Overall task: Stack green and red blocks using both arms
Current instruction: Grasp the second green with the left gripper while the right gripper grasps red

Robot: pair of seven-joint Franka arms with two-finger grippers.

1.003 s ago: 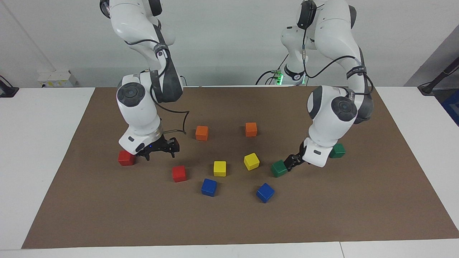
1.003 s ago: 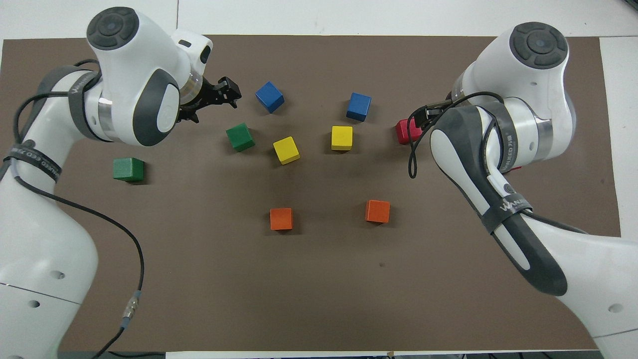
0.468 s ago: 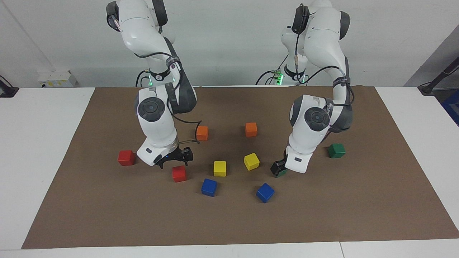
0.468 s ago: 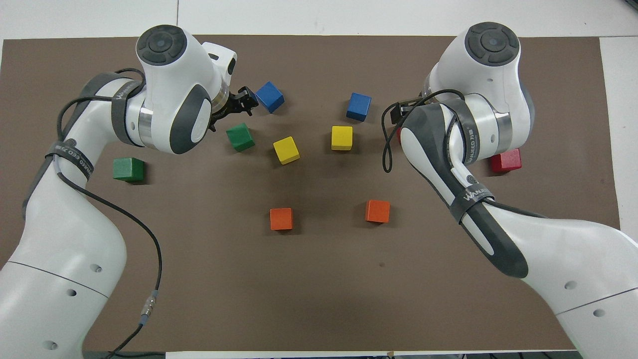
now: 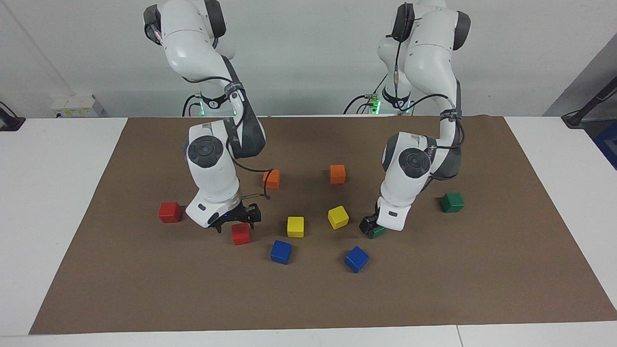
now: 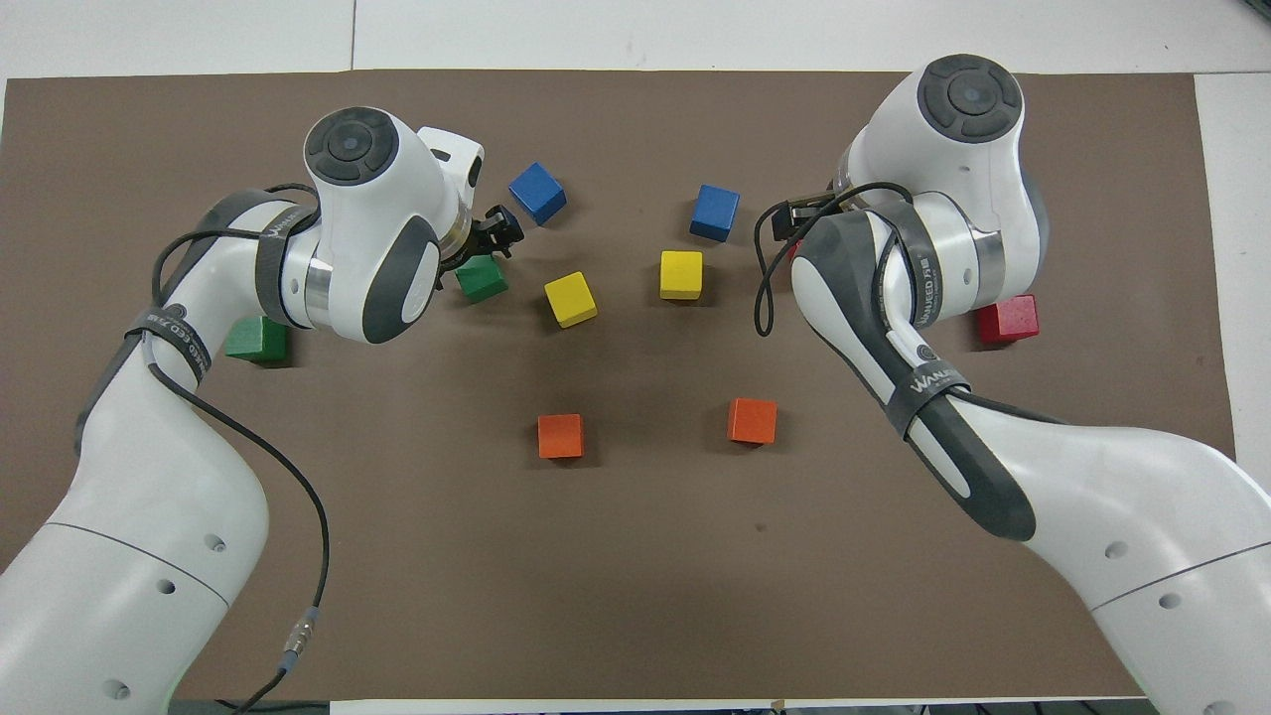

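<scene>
Facing view | left pincer point(image 5: 368, 226) spread wide over a green block point(image 5: 377, 232) | right pincer point(image 5: 239, 217) spread wide over a red block point(image 5: 241, 233) | nothing grasped

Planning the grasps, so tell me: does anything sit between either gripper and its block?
Nothing visible does. The right gripper is directly over a red block; the left gripper is right at a green block.

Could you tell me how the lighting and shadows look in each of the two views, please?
Facing view: even, soft light, with faint shadows beside each cube, such as the blue cube; no glare on the brown mat. Overhead view: the same soft shadows, and the white arms look bright without hiding detail.
</scene>
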